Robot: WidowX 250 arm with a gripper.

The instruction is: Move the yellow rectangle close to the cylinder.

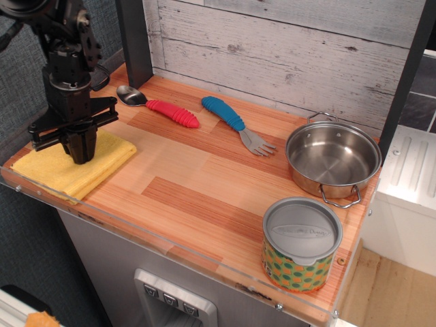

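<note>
Gripper pinched shut on cloth at left front corner; can sits far off at right front corner.

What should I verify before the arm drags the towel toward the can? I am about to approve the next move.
1. End effector closed on the yellow towel: ok, fingers together on the cloth.
2. Towel actually pinched, not just pressed: cannot tell.
3. Path across the wooden counter to the can: ok, bare.
4. Red-handled spoon and blue-handled fork off the path: ok, both near the back wall.
5. Steel pot beside the can: ok, apart from it.
</note>
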